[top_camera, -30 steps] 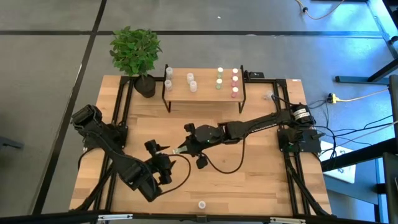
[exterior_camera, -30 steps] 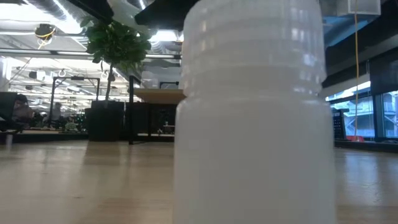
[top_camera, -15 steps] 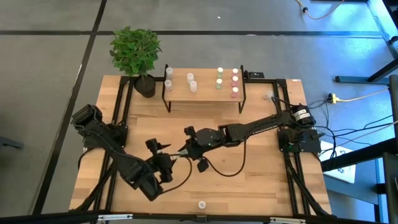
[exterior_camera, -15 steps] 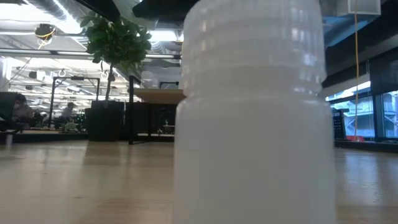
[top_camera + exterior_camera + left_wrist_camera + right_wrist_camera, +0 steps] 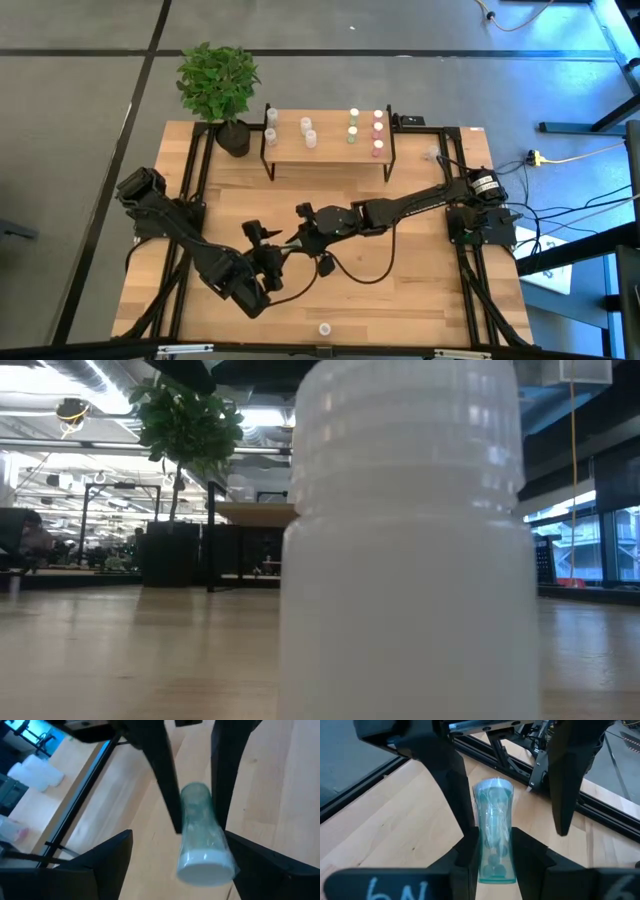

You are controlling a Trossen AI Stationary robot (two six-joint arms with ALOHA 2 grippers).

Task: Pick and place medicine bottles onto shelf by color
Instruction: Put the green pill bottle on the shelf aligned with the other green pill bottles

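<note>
Nearest to you in the low view, one white medicine bottle [image 5: 405,540] stands upright at the front edge of the bench [image 5: 420,310], untouched and well apart from both arms.

Farther in, at mid-bench, you are in the middle of a handover. The right pincer [image 5: 492,852] is clamped on a clear bottle [image 5: 493,827], squeezing it near one end so its wall pinches in. In the right wrist view the bottle's long axis runs straight out from those fingers, lying roughly level over the bench, with its free end aimed between the fingers of the left pincer [image 5: 192,795]. The left wrist view shows that free end, a pale round face, lying between the left pincer's two fingers, which stand apart on either side of it and do not yet press it. From above, the axis appears to run roughly across the bench from the right arm toward the left.

As I judge it, your next move is to close the left pincer squarely on the bottle's body, then let the right one go. Keep the axis steady, since a skewed grip could let the slick cylinder twist out.

Farthest back, the shelf [image 5: 330,150] carries bottles in groups: whitish ones [image 5: 308,132], green-capped ones [image 5: 353,125], and pink-capped ones [image 5: 378,132]. This bottle's cap colour I cannot tell.
</note>
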